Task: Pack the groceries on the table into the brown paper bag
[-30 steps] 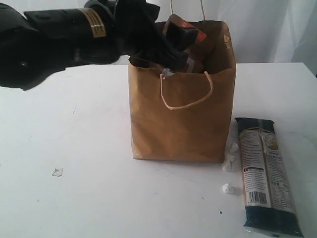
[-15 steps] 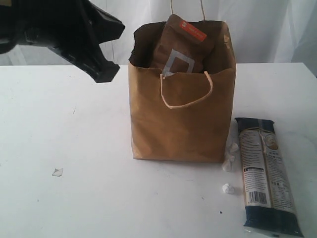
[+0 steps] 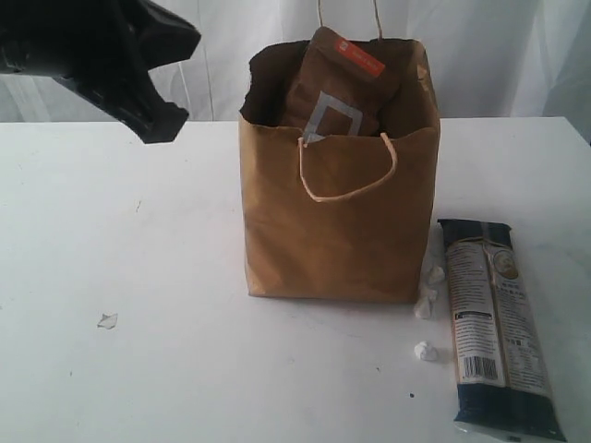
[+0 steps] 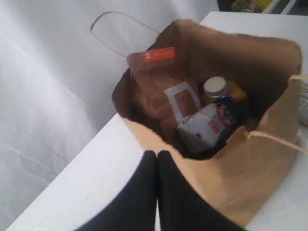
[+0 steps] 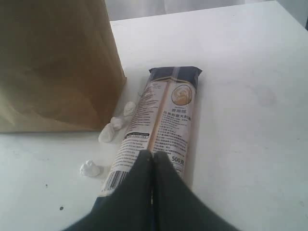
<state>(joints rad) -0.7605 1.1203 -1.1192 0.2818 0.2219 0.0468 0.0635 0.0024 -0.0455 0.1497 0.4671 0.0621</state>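
The white table (image 3: 138, 369) fills the exterior view. The brown paper bag (image 3: 337, 240) stands upright at its centre with the mouth open and 1 cord handle drooping down its front.

The left gripper (image 4: 156, 155) hangs in the air at 10 o'clock of the bag, clear of it, jaws clenched on nothing. The right gripper (image 5: 153, 156) is over the barcode end of the long dark pasta packet (image 3: 494, 323), jaws pressed together and empty. Whether it touches the packet I cannot tell.

That packet lies flat on the table at 4 o'clock of the bag, near it but apart.

Inside the bag, the brown foil pouch (image 3: 337, 83) stands tilted, its orange-red strip above the rim. Next to it sit the small white-blue carton (image 4: 204, 127) and the jar's white lid (image 4: 215, 87). A yellow shape beside the lid may be the bottle, but it is too dim to tell.

4 white lumps (image 3: 425, 351) lie between bag and packet. A pale flake (image 3: 107, 320) lies at 8 o'clock.
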